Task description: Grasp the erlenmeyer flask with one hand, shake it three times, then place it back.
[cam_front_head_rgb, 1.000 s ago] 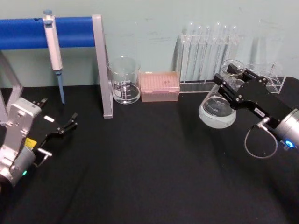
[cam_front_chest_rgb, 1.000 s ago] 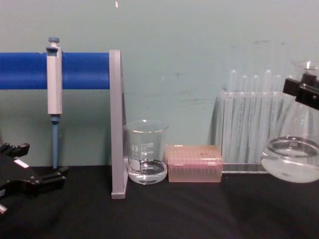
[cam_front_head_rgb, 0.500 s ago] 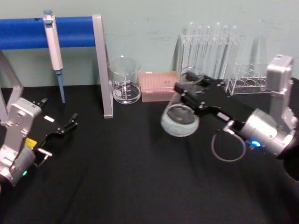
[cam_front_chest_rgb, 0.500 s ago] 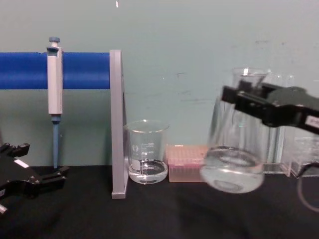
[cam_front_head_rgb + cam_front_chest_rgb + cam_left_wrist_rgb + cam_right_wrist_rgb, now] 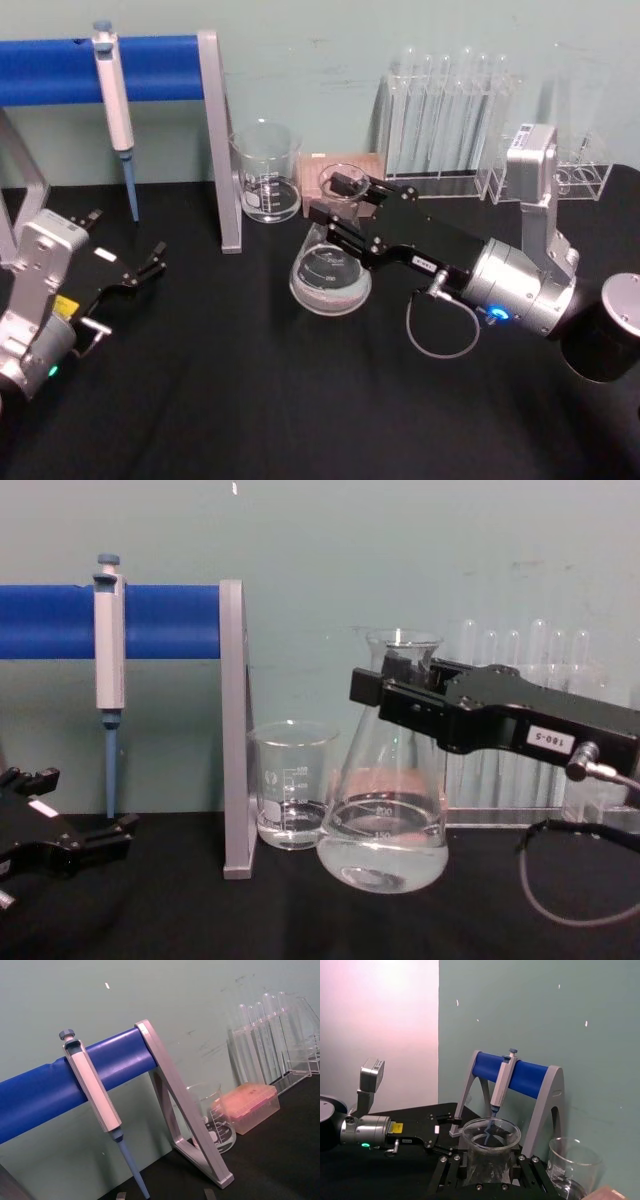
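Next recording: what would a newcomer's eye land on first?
The right gripper holds the erlenmeyer flask by its neck midway across the table, clear liquid in its base. A beaker stands behind; the left gripper rests open at its left edge, near a pipette on a blue stand.

Black worktop [image 5: 250, 400] and the items standing on it. Along the far edge, from left to right: a pipette stand [image 5: 220, 150] with grey legs and a blue crossbar; a glass beaker [image 5: 266, 175] just beside the stand's right leg; a pink tip box [image 5: 250, 1105]; a clear test-tube rack [image 5: 440, 120]; a smaller clear rack [image 5: 585, 175] near the far right corner.
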Available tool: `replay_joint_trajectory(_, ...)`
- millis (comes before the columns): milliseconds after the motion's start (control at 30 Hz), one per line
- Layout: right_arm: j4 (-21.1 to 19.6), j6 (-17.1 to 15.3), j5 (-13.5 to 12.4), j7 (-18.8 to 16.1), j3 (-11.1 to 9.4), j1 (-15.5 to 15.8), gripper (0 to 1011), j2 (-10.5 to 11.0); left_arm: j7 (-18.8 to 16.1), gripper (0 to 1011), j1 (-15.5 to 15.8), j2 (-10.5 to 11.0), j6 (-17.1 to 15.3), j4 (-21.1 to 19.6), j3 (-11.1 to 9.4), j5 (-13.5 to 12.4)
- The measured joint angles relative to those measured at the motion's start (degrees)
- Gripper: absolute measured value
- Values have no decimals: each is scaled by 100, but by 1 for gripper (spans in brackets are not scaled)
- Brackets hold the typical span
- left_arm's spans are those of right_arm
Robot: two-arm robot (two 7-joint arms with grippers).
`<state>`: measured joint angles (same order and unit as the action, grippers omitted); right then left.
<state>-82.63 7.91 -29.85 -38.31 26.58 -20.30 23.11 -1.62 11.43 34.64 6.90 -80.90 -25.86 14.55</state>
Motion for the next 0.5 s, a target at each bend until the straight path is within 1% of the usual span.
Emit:
replay_joint_trajectory(300,70,26,-29,-26,116,-75,458,27,0,1001,0,0,0,0,0,0)
replay_joint_trajectory(500,188,63,-48,-92,199,-110,459,41,0,1001,0,0,0,0,0,0)
